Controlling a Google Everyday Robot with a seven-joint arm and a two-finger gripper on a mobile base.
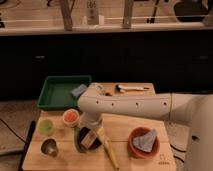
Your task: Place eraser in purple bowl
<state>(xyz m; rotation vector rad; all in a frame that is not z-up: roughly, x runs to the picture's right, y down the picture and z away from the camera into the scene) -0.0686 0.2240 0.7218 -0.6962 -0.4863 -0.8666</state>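
Observation:
The purple bowl [81, 141] is dark and round and sits at the front left of the wooden table. My gripper [91, 136] points down into it from the white arm [130, 105], which reaches in from the right. A small pale block, the eraser [91, 142], shows at the gripper's tip inside the bowl's rim. I cannot tell whether it is held or lies in the bowl. The gripper hides much of the bowl.
A long yellow item [110, 154] lies right of the bowl. An orange-brown bowl with grey cloth [144, 142] stands at the front right. An orange-filled cup [71, 116], a green cup [46, 127] and a metal cup [49, 147] stand left. A green tray [56, 95] holds a blue sponge [78, 90].

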